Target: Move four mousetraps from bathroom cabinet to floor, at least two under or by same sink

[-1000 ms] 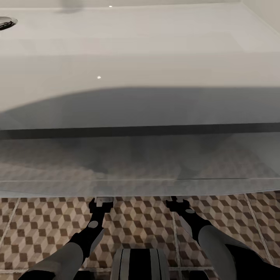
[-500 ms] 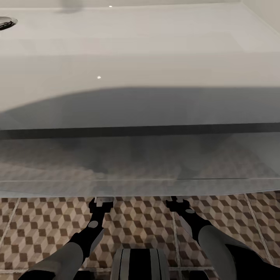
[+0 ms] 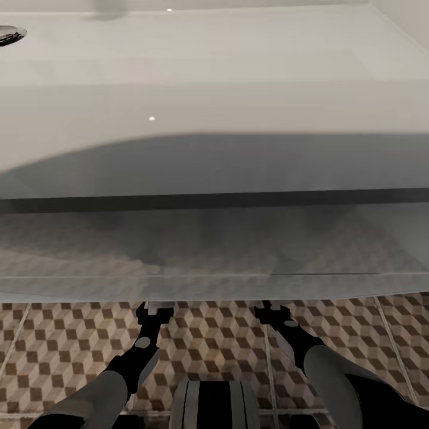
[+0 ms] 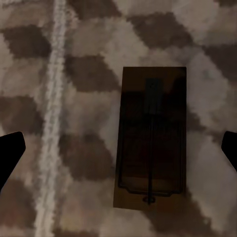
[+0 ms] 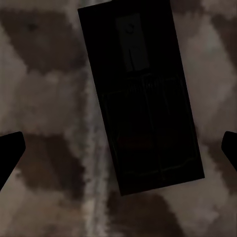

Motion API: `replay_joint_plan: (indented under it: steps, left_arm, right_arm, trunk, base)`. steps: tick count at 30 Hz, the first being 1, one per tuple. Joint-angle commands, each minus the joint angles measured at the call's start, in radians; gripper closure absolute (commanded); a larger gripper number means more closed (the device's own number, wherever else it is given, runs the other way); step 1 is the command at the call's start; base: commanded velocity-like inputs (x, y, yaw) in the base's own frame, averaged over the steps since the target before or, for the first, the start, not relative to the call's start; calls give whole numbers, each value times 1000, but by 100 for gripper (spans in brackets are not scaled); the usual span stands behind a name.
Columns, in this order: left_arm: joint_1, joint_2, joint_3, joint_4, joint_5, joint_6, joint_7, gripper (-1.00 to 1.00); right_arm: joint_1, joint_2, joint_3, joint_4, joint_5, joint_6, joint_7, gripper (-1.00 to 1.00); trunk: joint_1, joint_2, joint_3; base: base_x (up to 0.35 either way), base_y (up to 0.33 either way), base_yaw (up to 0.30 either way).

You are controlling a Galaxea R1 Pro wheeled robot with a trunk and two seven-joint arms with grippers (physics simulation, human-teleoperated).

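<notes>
Torso (image 3: 214, 405) of the robot sits nearest the head camera, with both arms reaching forward and down under the sink (image 3: 214, 71). The left gripper (image 3: 154, 310) and right gripper (image 3: 269, 310) are seen up to the sink's front edge, which covers their fingertips in the head view.

Left wrist view: fingers (image 4: 11, 153) stand wide apart with nothing between them. One mousetrap (image 4: 152, 138) lies flat on the bathroom floor (image 4: 74, 98), below the open jaws and apart from them, beside a pale grout line (image 4: 52, 118).

Right wrist view: fingers (image 5: 10, 153) likewise spread and empty. A second mousetrap (image 5: 143, 94) lies flat on the tiles in deep shade, slightly skewed, just beside a grout line.

Assessment: both traps appear released on the cube-pattern tiles below the sink, which would satisfy the two-by-the-sink condition. The frames do not establish where the other two traps are, so completion cannot be confirmed.

Farthest: sink drain (image 3: 9, 33) near the basin's rear corner.
</notes>
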Motion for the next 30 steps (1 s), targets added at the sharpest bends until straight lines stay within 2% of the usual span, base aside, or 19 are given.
replay_joint_plan:
  steps: [1,19,30]
  left_arm:
    - [0,0,-5,0,-9,-1,10,-100]
    - [0,0,-9,-2,-17,-18,13,-100]
    - [0,-5,-9,-4,-19,-19,25,-100]
  right_arm:
    - [-1,1,-8,1,11,-3,-2,-100]
    - [-1,1,-8,1,11,-3,-2,-100]
    - [-1,3,-10,1,12,-5,-2,-100]
  trunk:
    - [0,0,0]
    - [0,0,0]
    - [0,0,0]
  base:
    - [0,0,0]
    - [-4,0,0]
    - [-242,0,0]
